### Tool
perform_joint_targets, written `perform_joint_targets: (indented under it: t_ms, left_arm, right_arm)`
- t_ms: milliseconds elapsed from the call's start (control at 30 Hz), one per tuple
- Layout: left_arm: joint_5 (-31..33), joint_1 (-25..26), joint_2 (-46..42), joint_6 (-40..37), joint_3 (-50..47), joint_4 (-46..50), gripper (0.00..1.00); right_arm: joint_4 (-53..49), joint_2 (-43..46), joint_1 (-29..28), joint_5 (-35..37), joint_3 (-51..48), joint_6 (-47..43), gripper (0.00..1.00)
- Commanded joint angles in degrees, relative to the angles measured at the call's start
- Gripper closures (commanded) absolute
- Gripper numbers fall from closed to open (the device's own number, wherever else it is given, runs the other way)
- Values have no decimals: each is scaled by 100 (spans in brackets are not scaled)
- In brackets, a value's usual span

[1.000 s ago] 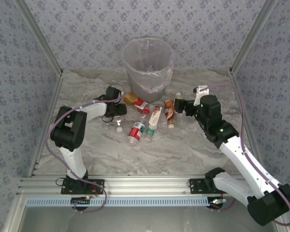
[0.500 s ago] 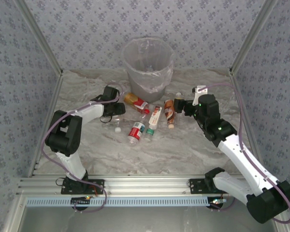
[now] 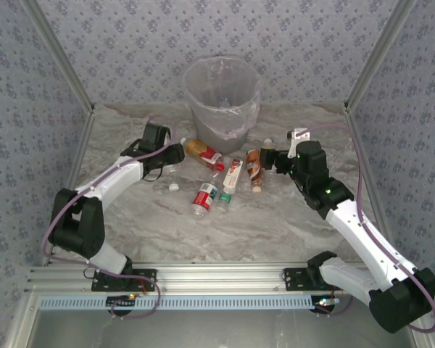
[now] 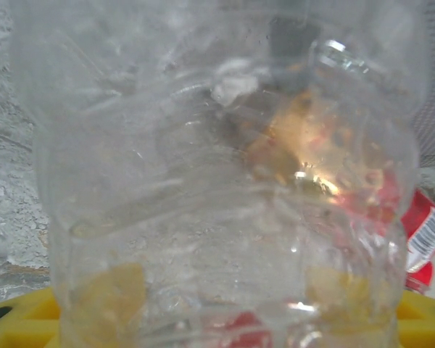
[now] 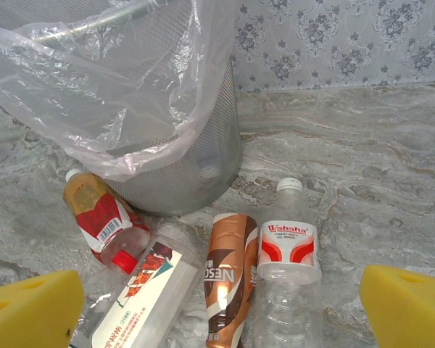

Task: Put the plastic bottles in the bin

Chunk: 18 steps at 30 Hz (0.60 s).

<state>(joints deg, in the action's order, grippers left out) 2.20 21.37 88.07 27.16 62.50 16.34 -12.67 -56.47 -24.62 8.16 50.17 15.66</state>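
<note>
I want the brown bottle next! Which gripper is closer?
Right. The right gripper sits just beside the brown bottle; the left gripper, holding a clear bottle, is across the pile.

A clear bottle [image 4: 225, 181] blurs against the left wrist camera — shapes behind it smear, and a red-label bottle [image 4: 424, 235] at 4 o'clock is cut by the edge. From the right wrist, the bin [image 5: 196, 167] is cropped at 10 o'clock, the brown bottle [image 5: 228, 283] at 6.

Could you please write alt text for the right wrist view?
A grey mesh bin lined with a clear bag stands on a marbled table; before it lie a red-labelled bottle, a white-labelled bottle, a brown bottle and a white-capped clear bottle. Yellow pads of the open jaws frame the bottom corners.
</note>
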Motion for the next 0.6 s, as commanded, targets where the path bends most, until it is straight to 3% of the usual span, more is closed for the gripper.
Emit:
perform_joint_targets:
  t_ms: [0, 167, 300, 567]
  left_arm:
    - [-26, 47, -357, -105, 173, 184, 41]
    - [11, 124, -738, -145, 313, 190, 42]
    - [462, 162, -999, -319, 663, 45, 42]
    - [542, 295, -1304, -451, 743, -1410, 41]
  right_arm:
    - [-5, -45, 11, -43, 185, 27, 0]
    - [1, -66, 18, -77, 206, 34, 0]
    - [17, -84, 12, -95, 216, 16, 0]
    - [-31, -60, -8, -119, 241, 45, 0]
